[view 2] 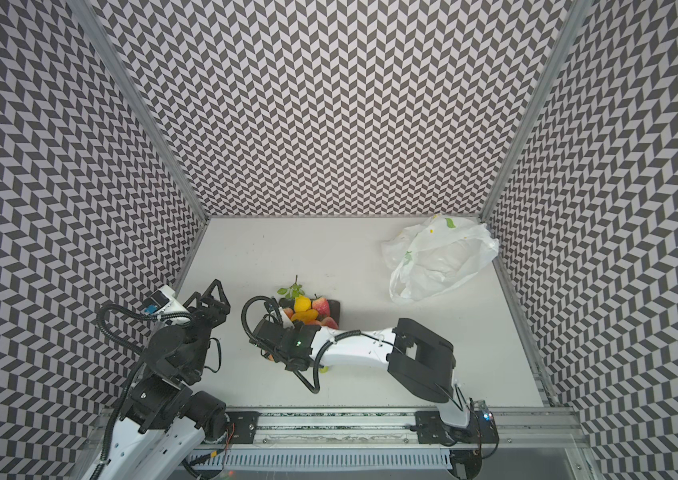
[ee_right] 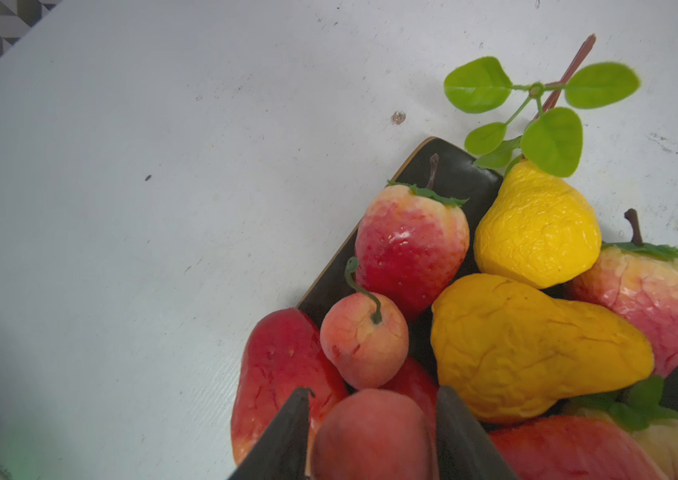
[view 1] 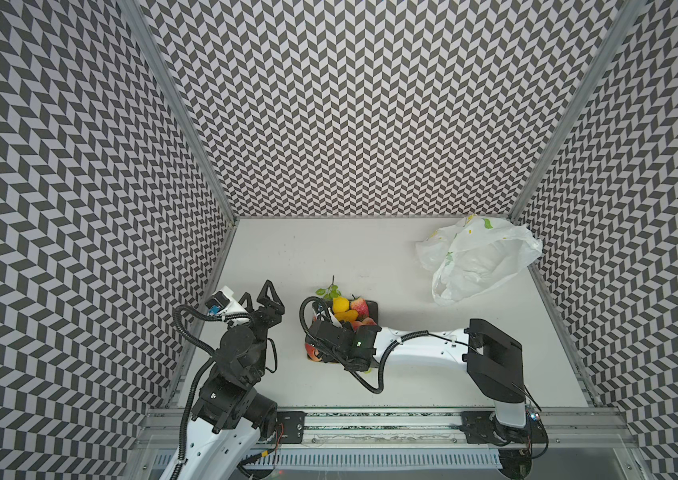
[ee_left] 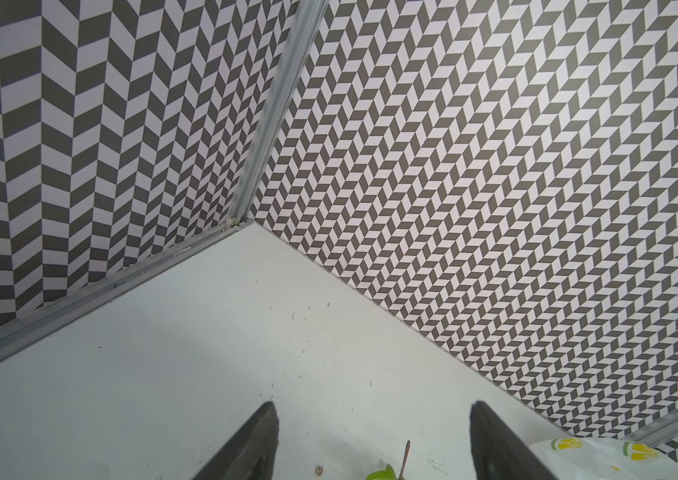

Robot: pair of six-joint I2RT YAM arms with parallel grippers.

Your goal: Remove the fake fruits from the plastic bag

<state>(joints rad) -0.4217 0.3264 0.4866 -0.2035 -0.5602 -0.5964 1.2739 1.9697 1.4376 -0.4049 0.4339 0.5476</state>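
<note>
**Surface.** One white table (view 1: 329, 257), matt, flecked with small dark scuffs.

**Room.** Three walls (view 1: 370, 104) in grey-and-white chevron: left, far and right. Two aluminium corner posts (view 1: 187, 124). One aluminium rail (view 1: 370, 419) runs along the near edge and carries both arm bases.

**Plastic bag** (view 1: 478, 257) (view 2: 441, 257), one. Crumpled translucent white with lemon print, in the far right corner by the right wall. Its contents cannot be made out.

**Dark plate** (ee_right: 453, 174), one. Near the table's middle, well apart from the plastic bag.

**Fake fruits** (view 1: 347, 309), piled on the dark plate, outside the plastic bag. Counted in the right wrist view:
- strawberries, two (ee_right: 412, 245) (ee_right: 653, 299)
- lemon (ee_right: 537, 224), one, its leafy twig (ee_right: 553, 141) lying past the plate's far edge
- orange pear (ee_right: 528, 345), one
- small peach (ee_right: 364, 340) with a green stem, one
- larger red fruits, at least three, partly hidden, one (ee_right: 283, 365) overhanging the plate's edge; full total uncertain

**Left gripper** (view 1: 257, 297) (ee_left: 372, 409), one. Hovers left of the plate with its fingers spread wide and nothing between them.

**Right gripper** (ee_right: 372, 390), one. Over the plate's near side, fingers on either side of a red-orange peach (ee_right: 370, 436). Whether it pinches the peach or has let go cannot be told.
</note>
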